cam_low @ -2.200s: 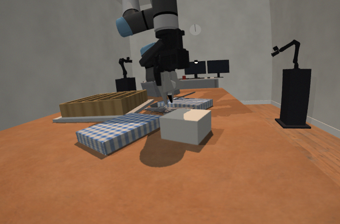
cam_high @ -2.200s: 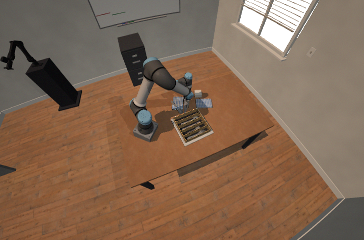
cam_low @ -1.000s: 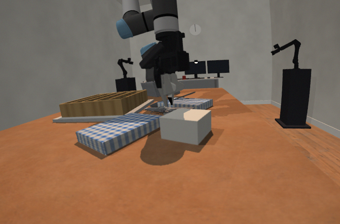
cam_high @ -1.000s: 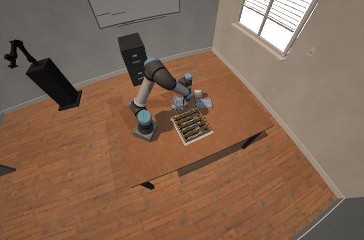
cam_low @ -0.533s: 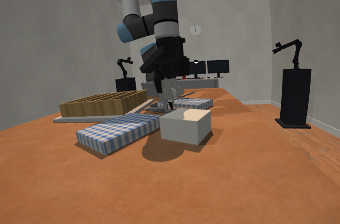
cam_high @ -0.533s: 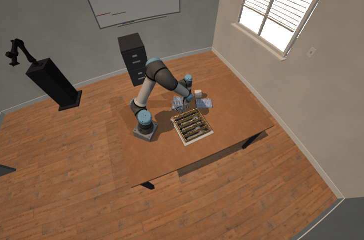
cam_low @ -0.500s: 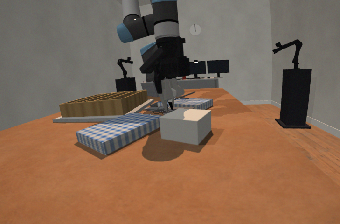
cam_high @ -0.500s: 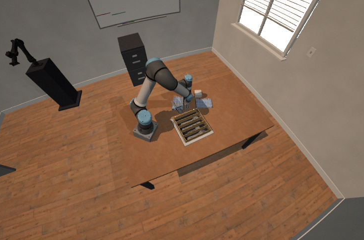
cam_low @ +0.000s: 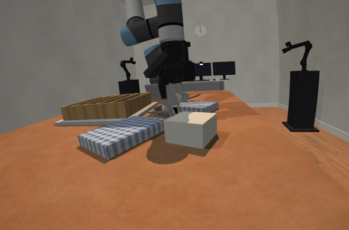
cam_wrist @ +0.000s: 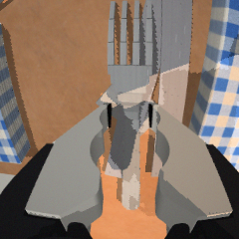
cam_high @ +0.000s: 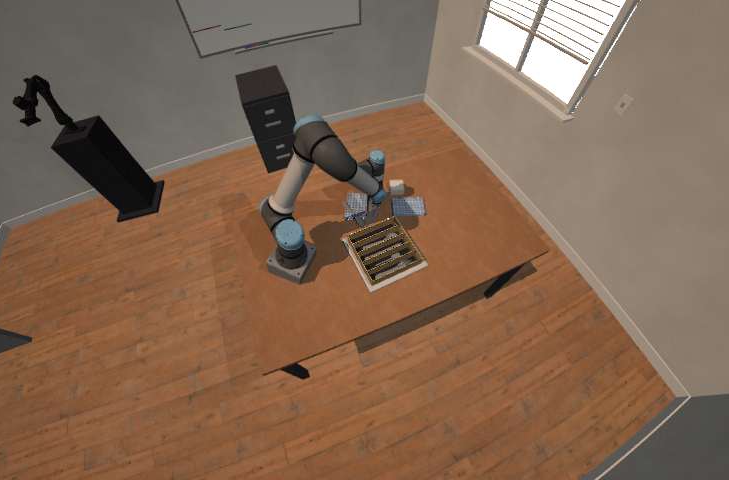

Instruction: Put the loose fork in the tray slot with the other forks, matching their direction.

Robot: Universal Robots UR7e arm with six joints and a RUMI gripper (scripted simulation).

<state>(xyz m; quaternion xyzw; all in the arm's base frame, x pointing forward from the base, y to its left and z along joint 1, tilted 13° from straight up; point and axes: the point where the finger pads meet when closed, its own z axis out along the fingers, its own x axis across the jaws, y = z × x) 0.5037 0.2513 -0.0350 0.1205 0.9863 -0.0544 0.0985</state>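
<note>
1. The loose fork (cam_wrist: 129,77) is seen out on the brown surface (cam_high: 461,226) (cam_low: 152,189) (cam_wrist: 60,65), and there it lies, outside the tray (cam_high: 360,259) (cam_low: 93,111)!
2. Down at the fork, the pincer (cam_high: 370,219) (cam_low: 172,112) (cam_wrist: 129,105) is held low, its fingers parted by a narrow gap. Nothing is clenched: the fork's handle is framed between them, with room showing on both sides.
3. In the wrist view the tines are pointed toward the top edge, and the handle is run back between the fingers.
4. Right beside the fork, a broad grey strip (cam_wrist: 175,37) is laid almost parallel; what it is cannot be told for certain.
5. The scene is flanked by two blue-checked cloths: one (cam_high: 356,206) (cam_low: 207,106) on the arm base's side, the other (cam_high: 408,206) (cam_low: 120,132) (cam_wrist: 221,95) farther out, near a white block (cam_high: 396,187) (cam_low: 191,128).
6. And the tray? It is set on a pale board (cam_high: 399,281) (cam_low: 79,122) and split by dividers into long slots. Cutlery is spotted inside, too small to be sorted by kind from above. The fork is yet to be put away.
</note>
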